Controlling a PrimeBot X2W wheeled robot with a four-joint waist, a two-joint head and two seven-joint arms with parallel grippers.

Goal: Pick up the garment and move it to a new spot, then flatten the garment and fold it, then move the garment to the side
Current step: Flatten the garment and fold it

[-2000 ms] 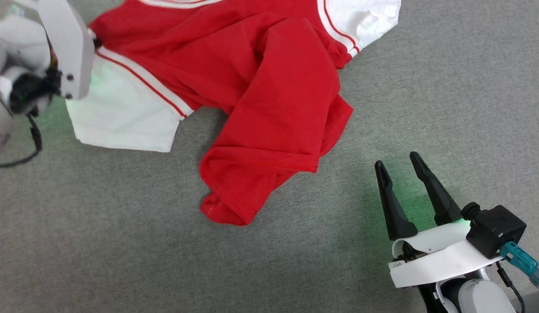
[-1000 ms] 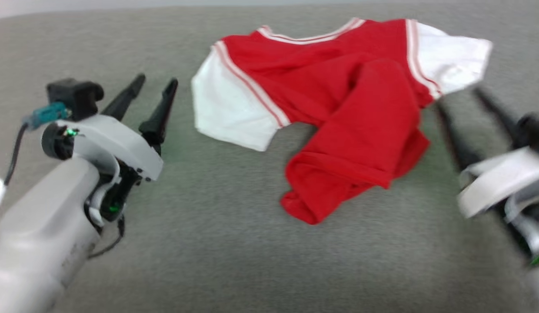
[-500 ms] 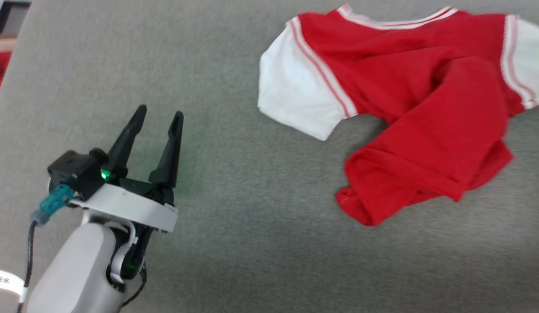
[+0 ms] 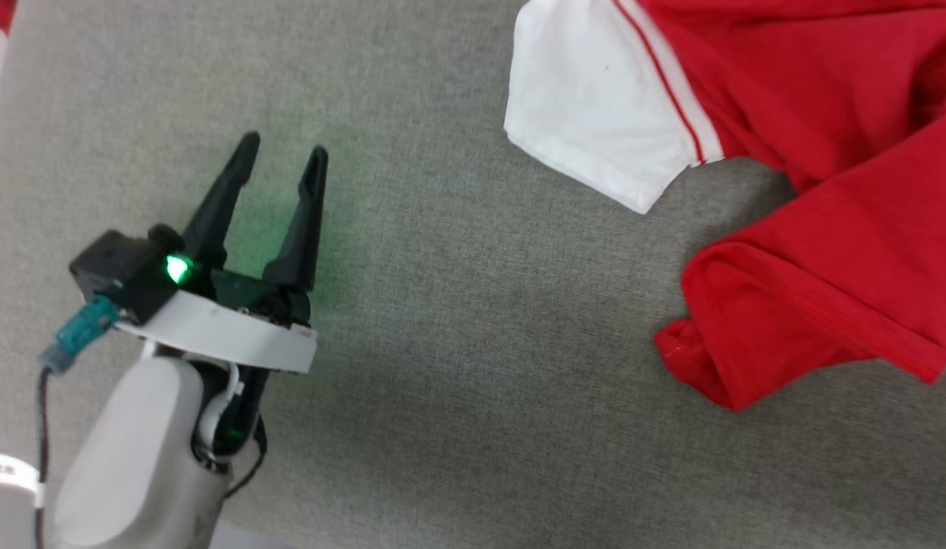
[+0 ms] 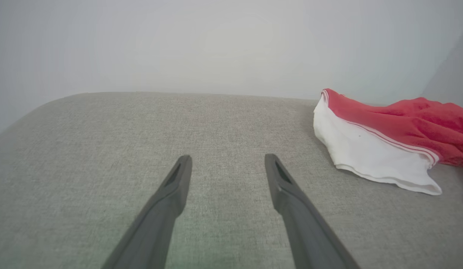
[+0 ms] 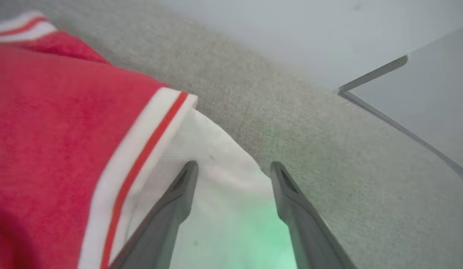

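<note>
You are looking at what appears to be a robotics lab or test room. A desk (image 4: pixel 473 427) covered in plain grey woven cloth, one corner rounded, stands before a blank pale wall (image 5: pixel 216 45). Over the cloth hangs the robot's left end effector (image 4: pixel 283 145), with a cable plugged in and a green lamp glowing. In the right wrist view, a flat grey panel (image 6: pixel 433 97) with a dark edge lies beyond the desk.

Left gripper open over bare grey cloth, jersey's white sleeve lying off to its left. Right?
No. The left gripper is open over bare grey cloth, but the garment lies with its white sleeve off to the gripper's right, not touching it. The head view shows this; the left wrist view agrees.
</note>
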